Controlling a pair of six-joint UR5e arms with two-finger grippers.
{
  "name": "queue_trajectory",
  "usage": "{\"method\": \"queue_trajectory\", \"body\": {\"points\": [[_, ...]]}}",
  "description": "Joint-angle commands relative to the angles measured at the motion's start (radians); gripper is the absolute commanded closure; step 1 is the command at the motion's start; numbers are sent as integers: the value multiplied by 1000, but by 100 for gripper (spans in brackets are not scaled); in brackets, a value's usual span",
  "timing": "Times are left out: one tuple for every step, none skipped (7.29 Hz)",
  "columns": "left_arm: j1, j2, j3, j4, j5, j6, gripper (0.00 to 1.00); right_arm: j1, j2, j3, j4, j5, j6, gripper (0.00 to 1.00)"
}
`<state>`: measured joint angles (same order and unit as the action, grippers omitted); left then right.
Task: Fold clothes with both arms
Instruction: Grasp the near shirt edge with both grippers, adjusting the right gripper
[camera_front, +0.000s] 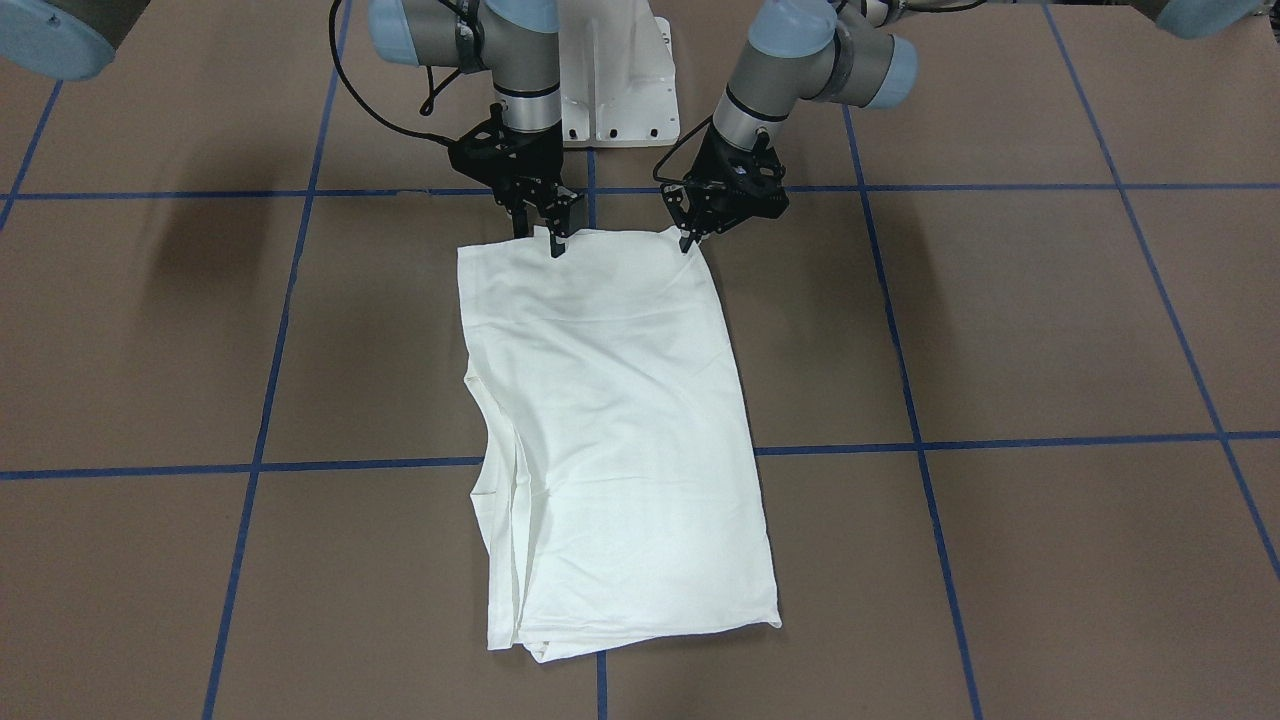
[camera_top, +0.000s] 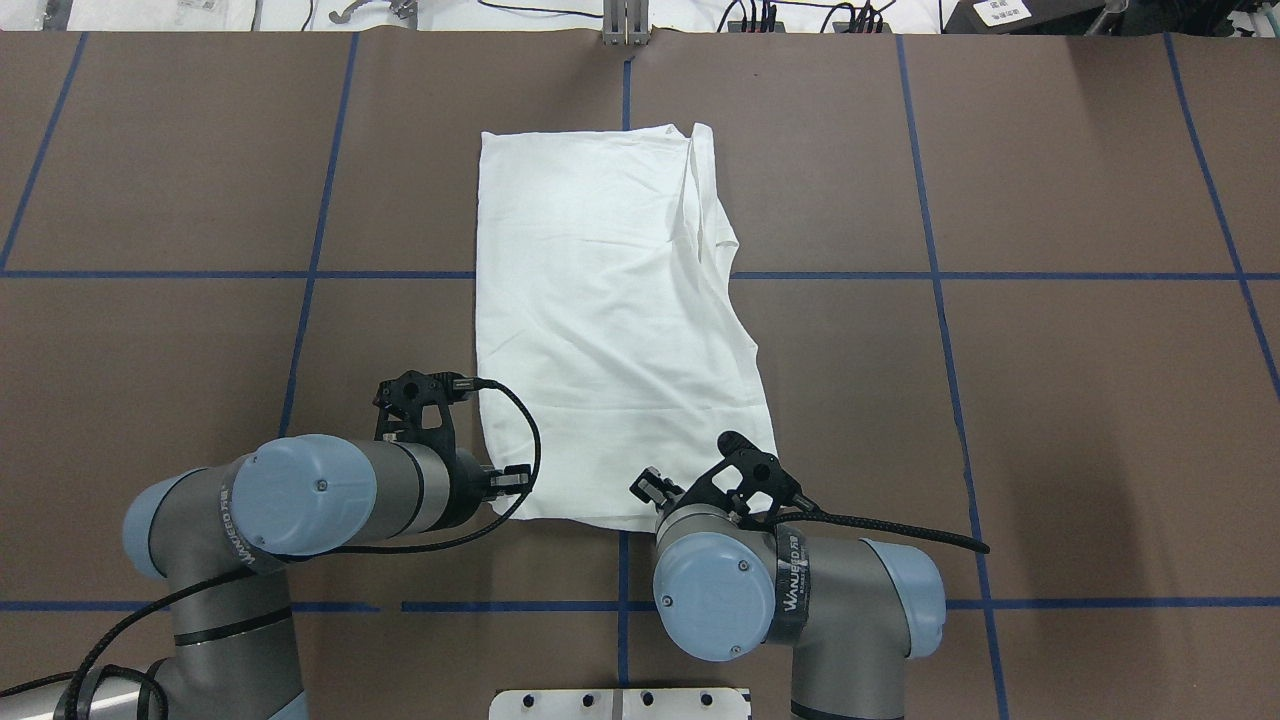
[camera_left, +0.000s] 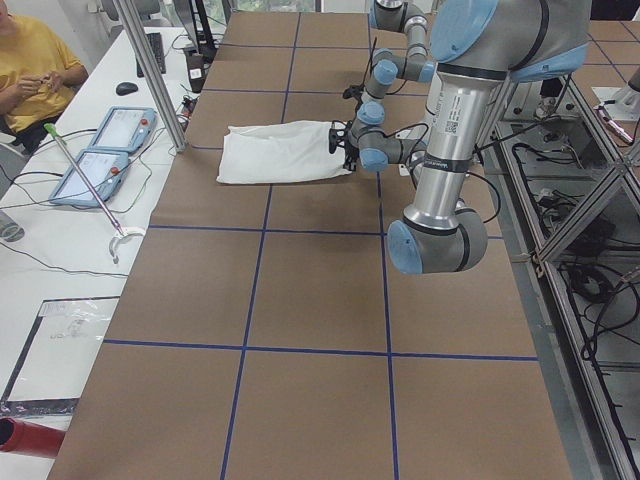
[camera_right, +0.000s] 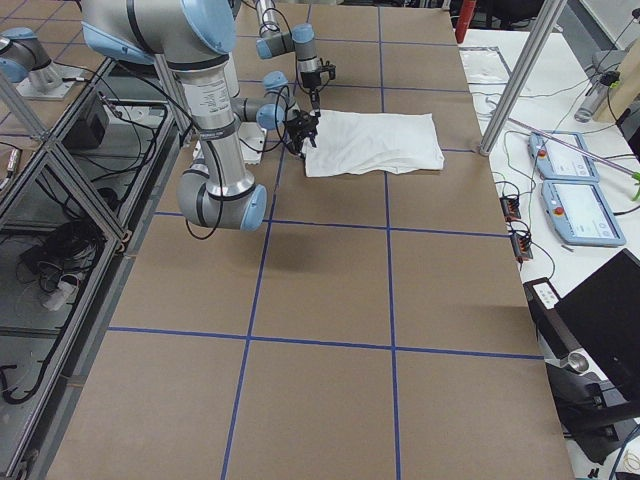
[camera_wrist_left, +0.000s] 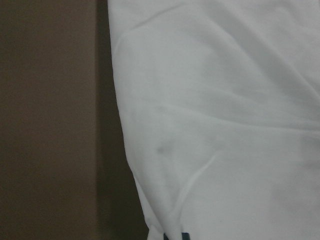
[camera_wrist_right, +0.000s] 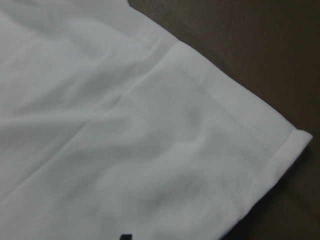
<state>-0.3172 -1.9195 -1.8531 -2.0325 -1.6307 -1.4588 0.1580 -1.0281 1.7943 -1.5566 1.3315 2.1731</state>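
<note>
The shirt (camera_front: 610, 420) is laid flat on the tabletop (camera_front: 1000, 330) as a long, narrow strip. Its sides appear to be already turned in, with layered edges showing along one long side. Both hands are set at the short edge nearest the robot. The right hand (camera_front: 538, 240) is seen with its fingers spread, tips down at the hem partway along that edge. The left hand (camera_front: 692, 238) is lowered at the corner, pinching the cloth. No part of the shirt is seen lifted. The task is judged to be roughly midway — the widthwise folds look done, and the strip is yet to be doubled end over end. No container is seen in any view.
</note>
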Motion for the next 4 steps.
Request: {"method": "queue_trajectory", "body": {"points": [[0, 1, 0, 0, 0, 0, 100, 0, 6, -3, 1, 0, 5, 79], [0, -1, -1, 0, 0, 0, 100, 0, 8, -3, 1, 0, 23, 100], [0, 1, -9, 0, 0, 0, 100, 0, 11, -1, 1, 0, 24, 100], [0, 1, -18, 5, -1, 2, 100, 5, 14, 3, -2, -1, 24, 100]]}}
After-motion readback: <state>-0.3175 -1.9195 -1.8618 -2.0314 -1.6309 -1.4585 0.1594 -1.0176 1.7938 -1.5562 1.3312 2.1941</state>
